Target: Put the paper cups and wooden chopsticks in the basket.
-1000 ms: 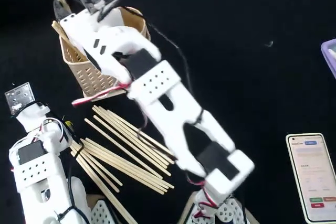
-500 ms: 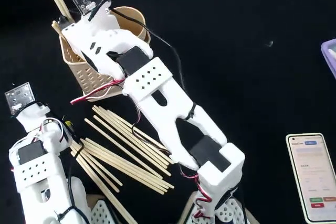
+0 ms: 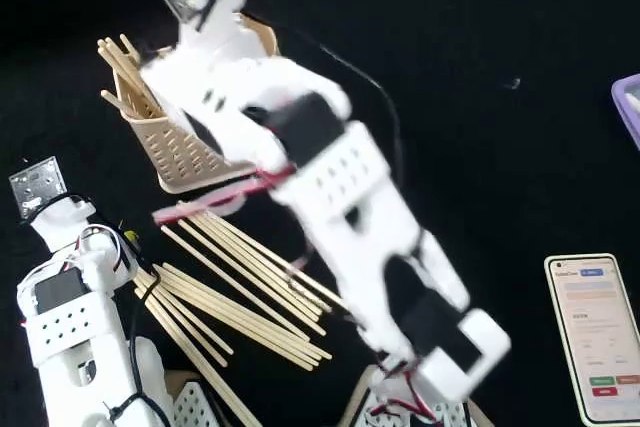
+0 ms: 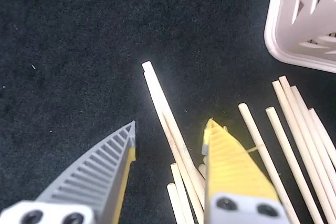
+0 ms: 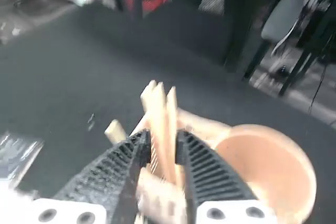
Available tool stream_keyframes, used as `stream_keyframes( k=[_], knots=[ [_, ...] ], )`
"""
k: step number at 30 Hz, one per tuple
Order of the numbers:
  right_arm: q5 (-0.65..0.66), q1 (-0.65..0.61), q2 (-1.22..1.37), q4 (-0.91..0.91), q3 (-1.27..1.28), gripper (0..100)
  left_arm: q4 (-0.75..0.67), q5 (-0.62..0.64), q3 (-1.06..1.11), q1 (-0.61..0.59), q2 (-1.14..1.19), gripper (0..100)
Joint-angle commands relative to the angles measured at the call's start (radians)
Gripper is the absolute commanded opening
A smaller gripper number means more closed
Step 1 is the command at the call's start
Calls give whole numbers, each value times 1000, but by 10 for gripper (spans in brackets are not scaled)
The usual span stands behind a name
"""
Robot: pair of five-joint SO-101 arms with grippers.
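The tan basket (image 3: 185,147) stands at the table's far left and holds several wooden chopsticks (image 3: 122,65) and a brown paper cup (image 5: 268,166). My right arm (image 3: 330,177) stretches over it. My right gripper (image 5: 163,134) hangs above the basket, its jaws slightly open, with the standing chopsticks (image 5: 159,108) seen past them. Many loose chopsticks (image 3: 240,282) lie on the black table below the basket. My left gripper (image 4: 170,127) is open low over their ends, several chopsticks (image 4: 157,95) lying between its fingers. The basket corner (image 4: 302,30) lies just beyond.
A phone (image 3: 595,335) lies at the front right and a purple object (image 3: 629,99) at the right edge. My left arm (image 3: 65,307) stands at the front left. The black table stretches out to the right of the right arm.
The chopsticks held high over the basket's far corner now lean inside the basket. My right arm has swung to the right. The left arm has not moved.
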Motion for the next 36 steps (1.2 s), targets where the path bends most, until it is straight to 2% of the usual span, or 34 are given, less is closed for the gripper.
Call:
stream_keyframes(
  k=[1,6,11,16,19,25,29,33,36],
  knots=[
    [0,-66,-156,339,-54,68,-15,11,-7,-10,-11,216],
    [5,-71,-176,586,-51,123,-15,11,-7,-5,-11,216],
    [97,-110,-248,623,116,135,-15,11,-7,-5,-11,216],
    [115,-172,-461,450,527,136,-15,11,-5,-10,-11,216],
    [199,-170,-552,295,825,139,-31,11,2,-8,-11,216],
    [265,-175,-539,15,1247,161,-43,11,4,-7,-11,216],
    [275,-172,-447,-190,1369,245,-43,11,4,-8,-11,216],
    [275,-138,-286,-328,1360,247,-43,11,4,-10,-11,216],
    [275,-106,-151,-353,1302,247,-41,11,4,-12,-11,216]
  ],
)
